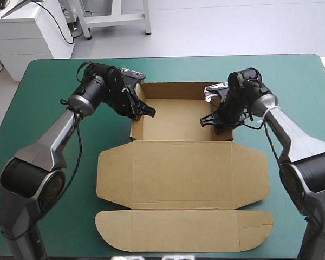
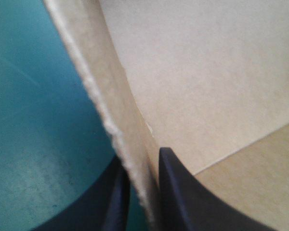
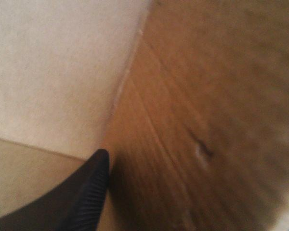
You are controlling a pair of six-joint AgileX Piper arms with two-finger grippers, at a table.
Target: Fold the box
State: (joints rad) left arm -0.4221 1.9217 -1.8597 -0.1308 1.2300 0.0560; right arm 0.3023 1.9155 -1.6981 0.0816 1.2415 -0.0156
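The brown box (image 1: 176, 111) stands as an open tray on the teal-green cover, its lid (image 1: 184, 173) flat toward the near edge and ending in a rounded flap (image 1: 184, 230). My left gripper (image 1: 144, 111) sits at the tray's left wall. In the left wrist view that wall (image 2: 111, 96) runs between the two black fingers of the left gripper (image 2: 142, 156), which is opening. My right gripper (image 1: 215, 120) is at the tray's right wall. Its wrist view shows one finger (image 3: 94, 178) against the inside of the wall (image 3: 207, 120). The other finger is hidden behind the board.
Teal-green cover (image 1: 49, 86) lies bare to the left of the box and also to its right (image 1: 303, 81). The near flap reaches close to the table's front edge. The tray's back wall (image 1: 176, 89) stands upright.
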